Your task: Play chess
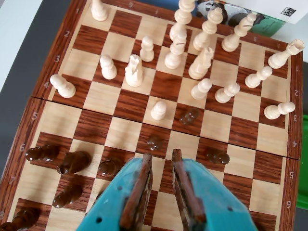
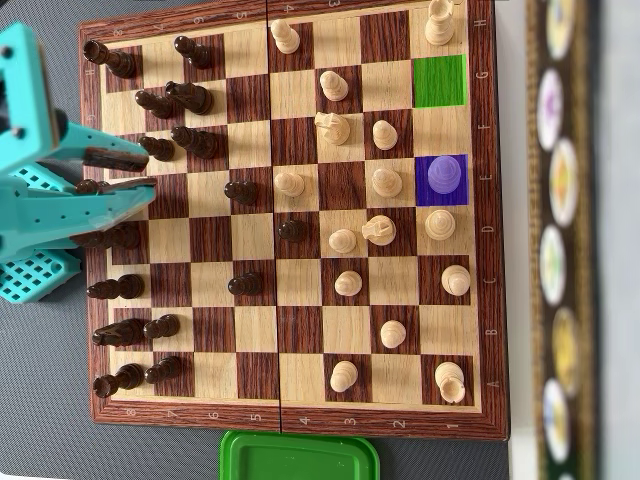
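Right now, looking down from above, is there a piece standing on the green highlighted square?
No. In the overhead view the green square is bare, while the purple square below it holds a piece.

Wooden chessboard (image 2: 300,375): light and dark brown chequered squares; one square green (image 2: 440,81), one purple (image 2: 441,181). Wooden pieces: cream (image 2: 343,241), dark brown (image 2: 244,284). Plastic gripper (image 1: 161,159): teal. Lid (image 2: 298,457): green.

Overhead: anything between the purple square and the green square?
Just one light square, and it is bare in the overhead view. No piece stands between the purple square and the green square.
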